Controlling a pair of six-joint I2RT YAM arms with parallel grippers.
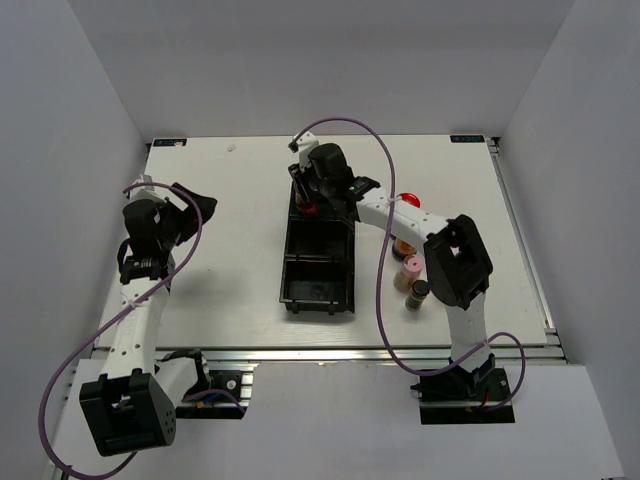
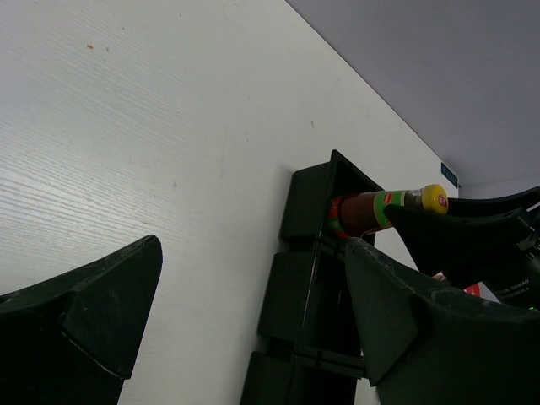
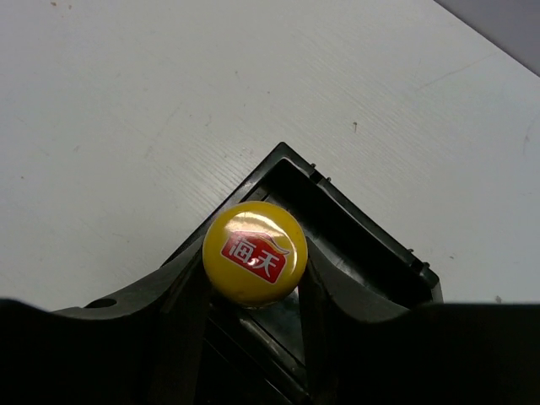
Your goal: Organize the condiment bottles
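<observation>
Right gripper (image 3: 253,274) is clamping a slim brown bottle (image 2: 363,213) just under its yellow cap (image 3: 255,251), jaws closed on the neck from both sides; you are gripping it high, I judge, so the fingers are clearing the walls of the black bin (image 1: 318,283) while the body is going down inside. The bottle is sitting in the far compartment, tucked close to a corner; the side view is showing the lower body behind the bin wall, but whether the base is resting on the floor I cannot tell. Corner placement is probably leaving room for a second bottle beside it.

Left gripper (image 1: 195,205) is hanging well apart from the bin over the bare table (image 1: 230,250), jaws spread wide and holding nothing; you are keeping it out of the right arm's reach, and its camera is giving you a useful side look at the bottle.

The bottle itself: dark brown body, a green and red band at the shoulder, red marking low down, glossy yellow cap carrying a red logo; it is looking narrow and tall, so likely to tip if let go off-vertical.

Waiting to the right of the bin: a red-lidded jar (image 1: 405,200), a pink-capped bottle (image 1: 411,268), a black-capped bottle (image 1: 419,292); the arm is partly hiding another there. The middle and near compartments are showing nothing inside.
</observation>
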